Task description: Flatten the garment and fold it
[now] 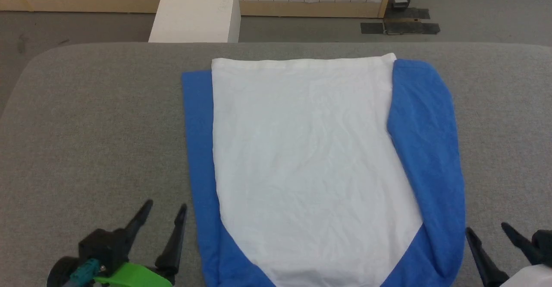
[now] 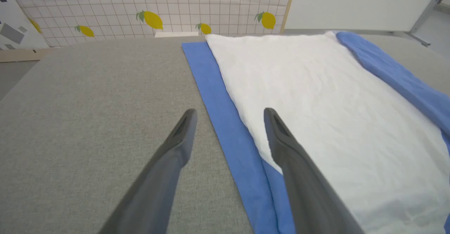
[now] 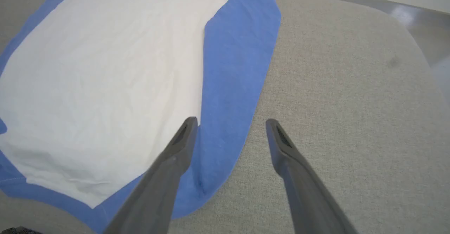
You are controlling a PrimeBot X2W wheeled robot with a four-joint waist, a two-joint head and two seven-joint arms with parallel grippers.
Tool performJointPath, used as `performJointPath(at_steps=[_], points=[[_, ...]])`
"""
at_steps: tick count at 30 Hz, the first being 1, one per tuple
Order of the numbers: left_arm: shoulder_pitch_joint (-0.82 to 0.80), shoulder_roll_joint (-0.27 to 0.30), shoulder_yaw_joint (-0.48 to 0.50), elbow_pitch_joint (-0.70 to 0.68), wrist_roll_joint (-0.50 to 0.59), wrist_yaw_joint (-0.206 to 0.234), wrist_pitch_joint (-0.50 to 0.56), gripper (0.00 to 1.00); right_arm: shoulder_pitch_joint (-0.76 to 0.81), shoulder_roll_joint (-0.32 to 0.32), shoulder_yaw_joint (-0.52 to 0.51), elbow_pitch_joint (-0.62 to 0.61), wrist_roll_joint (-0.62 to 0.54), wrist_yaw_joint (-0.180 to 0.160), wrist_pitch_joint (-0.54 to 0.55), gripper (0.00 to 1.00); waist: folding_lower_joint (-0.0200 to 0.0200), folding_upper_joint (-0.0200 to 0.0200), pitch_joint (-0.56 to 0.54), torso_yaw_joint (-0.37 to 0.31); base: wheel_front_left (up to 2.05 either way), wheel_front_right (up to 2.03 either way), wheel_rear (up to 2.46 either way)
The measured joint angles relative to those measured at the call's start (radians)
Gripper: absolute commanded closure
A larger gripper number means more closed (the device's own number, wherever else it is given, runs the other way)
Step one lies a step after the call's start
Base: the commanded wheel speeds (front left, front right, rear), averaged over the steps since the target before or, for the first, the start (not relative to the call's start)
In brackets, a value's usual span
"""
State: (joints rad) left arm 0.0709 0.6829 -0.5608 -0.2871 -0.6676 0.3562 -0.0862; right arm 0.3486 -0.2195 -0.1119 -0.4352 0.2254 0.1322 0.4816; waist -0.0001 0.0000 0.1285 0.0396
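Nearest the robot, both grippers sit at the near end of the grey padded surface (image 1: 95, 118), one on each side of the shirt, and neither is holding anything. The left gripper (image 1: 166, 206) has its two dark fingers (image 2: 175, 146) spread wide. From its wrist camera, one finger is over bare surface and the other is over the edge where blue meets white. The right gripper (image 1: 486, 228) is the same deal, spread wide and empty. One of its fingers is over the blue sleeve and the other is over bare grey.

The raglan shirt (image 1: 310, 157) lies flat in the middle of the surface. Its white body faces up with just some light creasing. The blue sleeves run down both long sides, a narrow straight strip on the robot's left and a wider curved one on its right. The straight hem is at the far end.

Past the surface there's a white box (image 1: 196, 11) on the floor. Behind that is a wood-framed grid panel (image 2: 211, 1) with yellow lemon prints.
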Motion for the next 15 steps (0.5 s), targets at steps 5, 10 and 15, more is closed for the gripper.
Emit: performJointPath(at_steps=[5,10,15], points=[[-0.007,-0.115,0.095,-0.067,0.031,0.081,-0.153,0.0,-0.125,0.111,-0.021,-0.031,-0.075,0.0,-0.189,0.0,0.0,0.0,0.021,-0.009,0.0,0.0,0.0],[-0.031,-0.218,0.113,-0.015,0.076,0.086,-0.167,0.0,-0.172,0.154,-0.016,0.022,-0.114,0.0,-0.317,0.0,0.0,0.0,0.044,-0.014,0.0,0.0,0.0],[-0.121,-0.207,0.124,0.035,0.11,0.019,-0.166,0.0,-0.186,0.166,-0.002,0.062,-0.13,0.0,-0.364,0.0,0.0,0.0,0.071,-0.014,0.0,0.0,0.0]])
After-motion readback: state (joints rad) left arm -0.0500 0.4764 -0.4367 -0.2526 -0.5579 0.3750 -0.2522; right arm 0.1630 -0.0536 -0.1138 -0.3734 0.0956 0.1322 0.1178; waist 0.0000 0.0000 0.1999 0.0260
